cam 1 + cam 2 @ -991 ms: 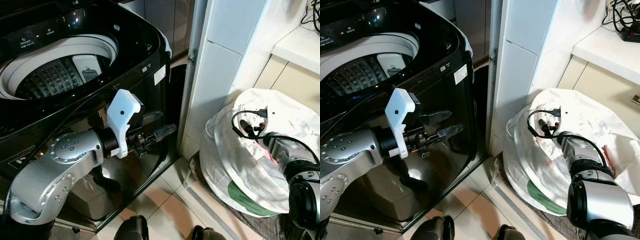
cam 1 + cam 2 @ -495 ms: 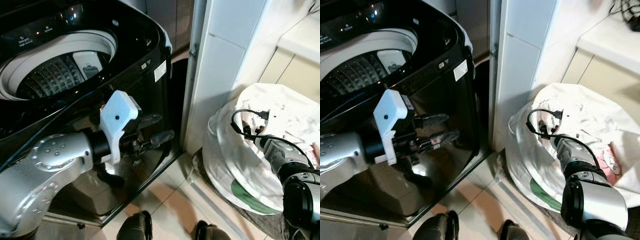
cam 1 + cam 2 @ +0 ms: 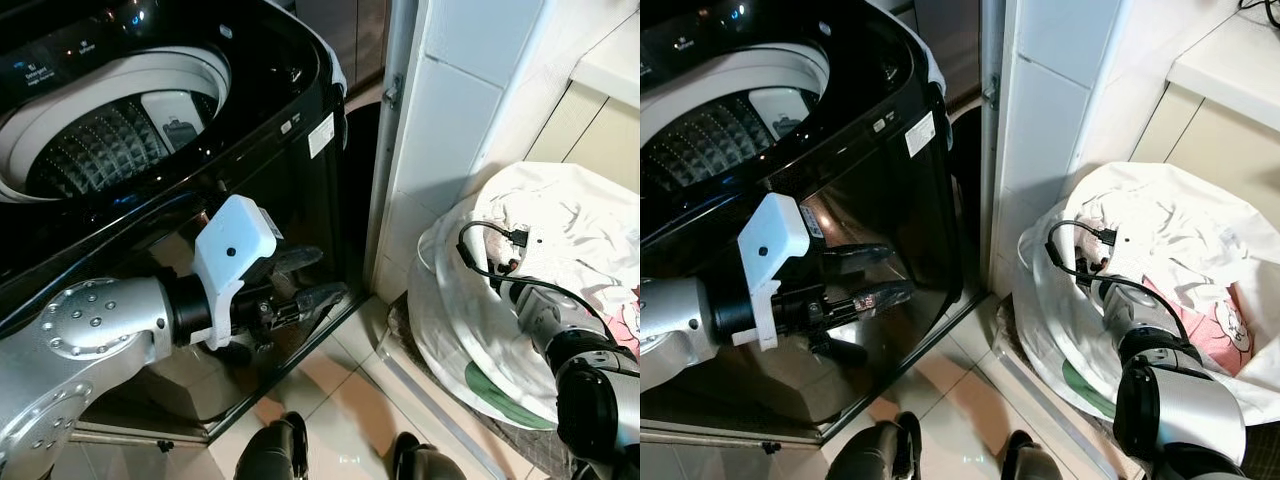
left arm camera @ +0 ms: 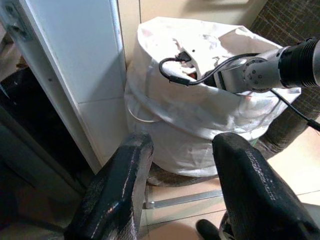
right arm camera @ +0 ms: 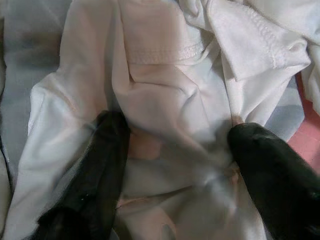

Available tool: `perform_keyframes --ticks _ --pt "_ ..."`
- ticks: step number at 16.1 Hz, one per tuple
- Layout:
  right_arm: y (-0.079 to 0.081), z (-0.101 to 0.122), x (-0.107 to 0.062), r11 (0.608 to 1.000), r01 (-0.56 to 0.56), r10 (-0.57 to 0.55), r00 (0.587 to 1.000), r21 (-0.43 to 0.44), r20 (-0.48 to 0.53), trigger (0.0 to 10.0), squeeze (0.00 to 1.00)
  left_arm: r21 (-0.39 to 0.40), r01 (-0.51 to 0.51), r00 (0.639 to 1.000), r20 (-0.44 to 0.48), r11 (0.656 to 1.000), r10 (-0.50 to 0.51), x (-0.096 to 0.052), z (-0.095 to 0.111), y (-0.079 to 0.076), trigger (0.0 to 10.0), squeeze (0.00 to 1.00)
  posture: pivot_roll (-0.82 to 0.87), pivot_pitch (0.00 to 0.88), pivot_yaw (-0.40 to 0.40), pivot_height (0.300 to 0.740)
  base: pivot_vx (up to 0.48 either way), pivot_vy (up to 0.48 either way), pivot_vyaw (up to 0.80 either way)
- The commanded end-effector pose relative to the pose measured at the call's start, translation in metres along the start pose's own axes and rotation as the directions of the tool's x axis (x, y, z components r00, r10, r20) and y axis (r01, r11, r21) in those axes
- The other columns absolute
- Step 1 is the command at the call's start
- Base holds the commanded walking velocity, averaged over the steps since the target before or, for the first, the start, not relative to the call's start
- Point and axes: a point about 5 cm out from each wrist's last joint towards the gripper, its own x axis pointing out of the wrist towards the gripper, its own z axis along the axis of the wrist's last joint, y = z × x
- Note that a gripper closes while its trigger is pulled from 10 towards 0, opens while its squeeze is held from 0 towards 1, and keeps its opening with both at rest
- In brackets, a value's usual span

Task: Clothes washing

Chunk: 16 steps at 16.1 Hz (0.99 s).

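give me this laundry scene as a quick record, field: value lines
washing machine: black top-loader, lid open, drum looks empty
laundry bag: white, on the floor right of the machine, against the tiled wall
clothes: white garment bunched in the bag, pink piece beside it
right gripper: inside the bag, fingers open and pressed into the white garment
left gripper: open, holding nothing, in front of the machine's front panel
next step (guess): close on the garment and lift it toward the drum

The washing machine (image 3: 250,120) carries a white label (image 3: 320,135) and panel print, both unreadable.
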Motion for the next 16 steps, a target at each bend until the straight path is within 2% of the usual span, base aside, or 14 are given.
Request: perform_keyframes --ticks 1,12,16 --pt "0.003 -0.021 -0.001 1.000 -0.006 0.005 0.997 -0.015 -0.073 0.0 0.00 0.012 0.007 1.000 -0.009 1.000 -0.007 -0.003 0.002 -0.003 10.0 0.00 0.39 0.268 0.107 0.740 0.000 0.000 0.00" --pt "0.002 -0.007 0.000 1.000 -0.012 0.012 1.000 0.002 -0.023 0.0 0.00 -0.011 0.015 1.000 0.003 1.000 -0.015 0.000 0.001 -0.006 10.0 0.00 0.36 0.229 0.088 0.740 0.000 0.000 0.00" --pt "0.003 -0.003 0.000 0.999 -0.015 0.015 1.000 0.036 0.002 0.0 0.00 -0.013 0.020 1.000 0.009 1.000 -0.020 0.001 0.001 -0.005 10.0 0.00 0.36 0.220 0.080 0.740 0.000 0.000 0.00"
